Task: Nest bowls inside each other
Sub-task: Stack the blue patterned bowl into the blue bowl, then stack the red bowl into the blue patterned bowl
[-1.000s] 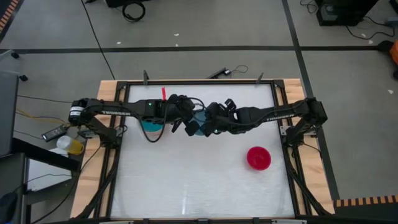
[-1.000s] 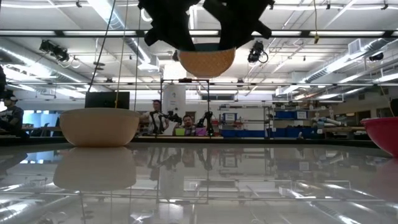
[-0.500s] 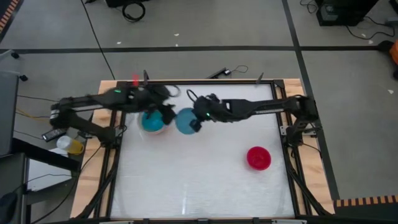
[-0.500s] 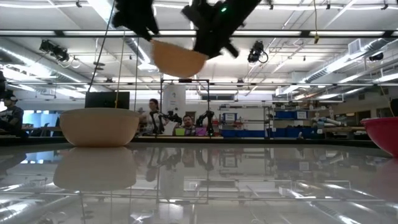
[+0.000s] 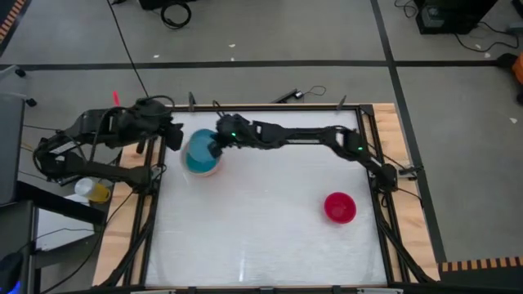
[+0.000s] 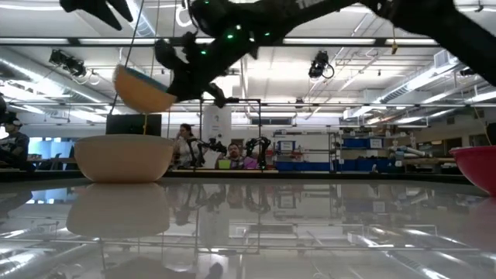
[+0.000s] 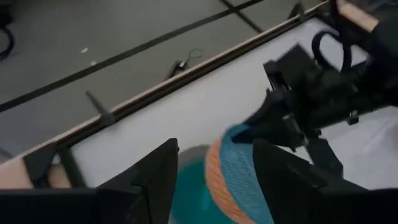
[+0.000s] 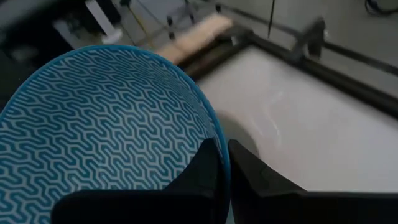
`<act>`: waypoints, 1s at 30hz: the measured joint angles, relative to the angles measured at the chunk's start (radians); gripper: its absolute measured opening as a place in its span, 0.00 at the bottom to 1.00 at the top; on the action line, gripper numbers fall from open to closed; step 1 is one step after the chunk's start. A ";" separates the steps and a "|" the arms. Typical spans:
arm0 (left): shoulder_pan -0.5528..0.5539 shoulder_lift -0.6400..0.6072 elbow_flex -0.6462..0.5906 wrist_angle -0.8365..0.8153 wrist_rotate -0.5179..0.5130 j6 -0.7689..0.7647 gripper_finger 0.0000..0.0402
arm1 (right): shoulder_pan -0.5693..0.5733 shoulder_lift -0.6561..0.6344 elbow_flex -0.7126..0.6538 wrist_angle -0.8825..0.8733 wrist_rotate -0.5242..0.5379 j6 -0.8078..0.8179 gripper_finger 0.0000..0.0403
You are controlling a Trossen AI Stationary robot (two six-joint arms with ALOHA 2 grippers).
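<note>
We found the right gripper (image 5: 217,145) clamped on the rim of the light blue bowl (image 5: 198,147), whose underside showed peach-orange in the low view, so we judged it a blue bowl seated in an orange one, though we could not confirm that. The held bowl (image 6: 143,87) hung tilted in the air, directly above the cream bowl (image 6: 124,158) standing on the table (image 5: 261,237); from above, teal (image 5: 198,166) showed inside that cream bowl. We judged the coming move to turn on this one relation: the target lay straight below the right gripper, so a level-out and a vertical descent were called for. Round bowls offered no long axis to align. The left gripper (image 5: 167,131) stood with its fingers apart and empty, just inside the table edge beside the cream bowl, nearer to it than the red bowl (image 5: 340,207), which sat well apart from the cream bowl. We could read no brand, label or writing.
</note>
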 joint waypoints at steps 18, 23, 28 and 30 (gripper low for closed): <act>0.000 -0.006 -0.012 -0.061 -0.005 -0.065 0.52 | -0.006 0.277 0.316 -0.207 -0.030 0.112 0.21; 0.000 -0.004 -0.047 -0.060 -0.005 -0.066 0.52 | -0.014 0.268 0.318 -0.200 -0.028 0.107 0.44; 0.000 -0.004 -0.104 -0.055 0.019 -0.098 0.52 | -0.017 0.249 0.317 -0.315 -0.036 0.127 0.58; 0.000 -0.005 -0.124 -0.054 0.040 -0.113 0.52 | -0.014 0.214 0.317 -0.405 0.000 0.129 0.59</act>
